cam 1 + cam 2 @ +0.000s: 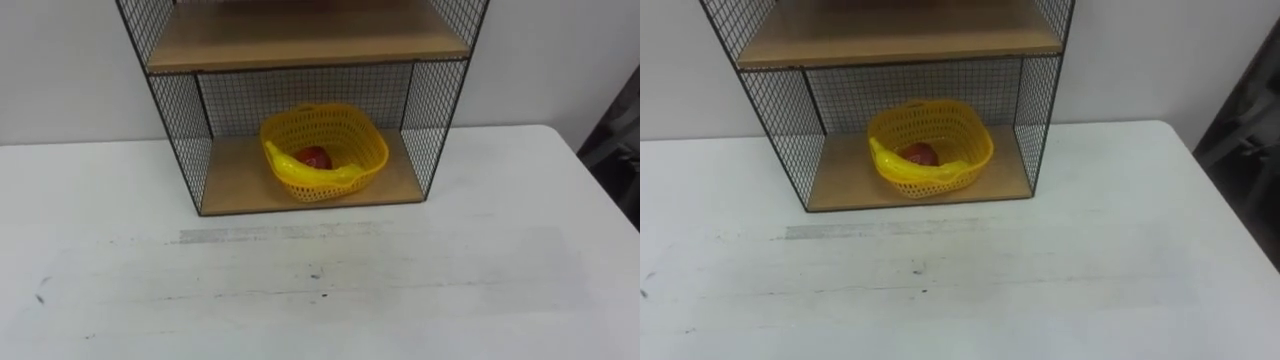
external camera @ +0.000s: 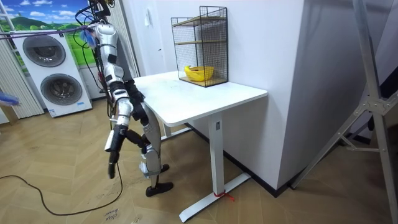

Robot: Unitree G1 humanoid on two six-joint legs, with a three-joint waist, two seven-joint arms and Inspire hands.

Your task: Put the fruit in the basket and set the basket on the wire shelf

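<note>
Basket w/ 2 fruits sits in the wire shelf's point(image 1: 185, 130) lower bay, upper centre of the eye views; task looks done.
Yellow basket point(image 1: 374, 142) rests on the wood board. A banana point(image 1: 310, 172) lies over its near rim w/ a red fruit point(image 1: 314, 157) behind; the front wall is close to the board's edge. Left of centre in the room view, the robot stands by the counter point(image 1: 400, 280), right hand point(image 2: 112, 167) hanging low, grip open. Best move, as judged: arms off shelf & counter, no nudging, re-seat only if the basket overhangs.
</note>
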